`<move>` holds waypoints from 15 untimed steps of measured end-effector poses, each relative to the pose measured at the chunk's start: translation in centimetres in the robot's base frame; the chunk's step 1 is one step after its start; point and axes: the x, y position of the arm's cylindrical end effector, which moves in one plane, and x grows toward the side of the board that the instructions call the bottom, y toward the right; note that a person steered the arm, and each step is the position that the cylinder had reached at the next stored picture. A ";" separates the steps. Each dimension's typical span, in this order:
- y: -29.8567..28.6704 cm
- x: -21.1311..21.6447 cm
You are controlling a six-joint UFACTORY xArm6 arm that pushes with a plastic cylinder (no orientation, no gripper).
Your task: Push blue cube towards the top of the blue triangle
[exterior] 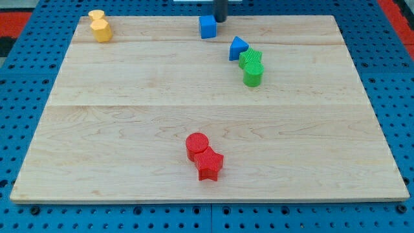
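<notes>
The blue cube (207, 26) sits near the view's top edge of the wooden board (129, 116), a little left of centre. The blue triangle (238, 48) lies below and to the right of it, a short gap apart. My tip (220, 19) is at the view's top, just right of the blue cube's upper corner, close to it or touching; I cannot tell which. The rod above it is cut off by the frame edge.
A green star (251, 59) touches the blue triangle's lower right, with a green cylinder (253, 74) right below it. A yellow pair of blocks (99, 26) sits at the top left. A red cylinder (197, 145) and red star (209, 164) lie at bottom centre.
</notes>
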 end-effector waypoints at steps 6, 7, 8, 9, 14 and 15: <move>-5.3 1.7; -4.7 1.7; -3.9 2.7; -3.5 3.6; 2.2 5.1; 3.7 5.1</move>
